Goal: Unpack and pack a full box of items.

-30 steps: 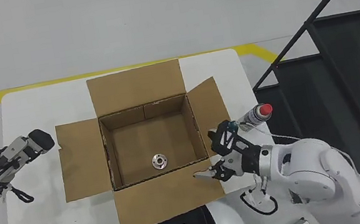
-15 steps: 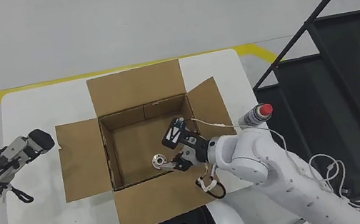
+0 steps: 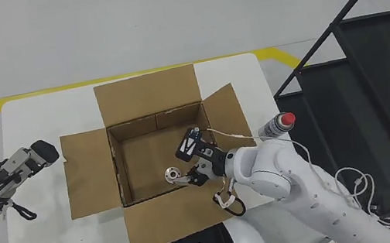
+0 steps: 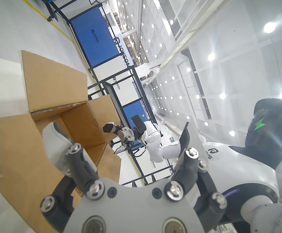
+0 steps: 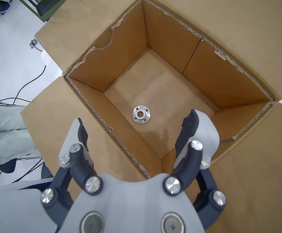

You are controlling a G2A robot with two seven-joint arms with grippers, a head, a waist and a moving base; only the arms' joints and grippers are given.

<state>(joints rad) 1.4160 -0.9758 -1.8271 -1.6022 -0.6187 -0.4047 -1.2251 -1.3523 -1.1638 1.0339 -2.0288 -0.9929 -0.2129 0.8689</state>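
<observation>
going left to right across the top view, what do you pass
left hand → box's left flap → metal flange on the box floor → spray can → black stairs

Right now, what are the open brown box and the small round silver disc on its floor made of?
Open brown box: corrugated cardboard, matte; fluted layers show along the torn rim. Small round silver disc: looks like machined metal, maybe aluminium or steel; satin sheen, centre bore ringed by smaller holes.
</observation>
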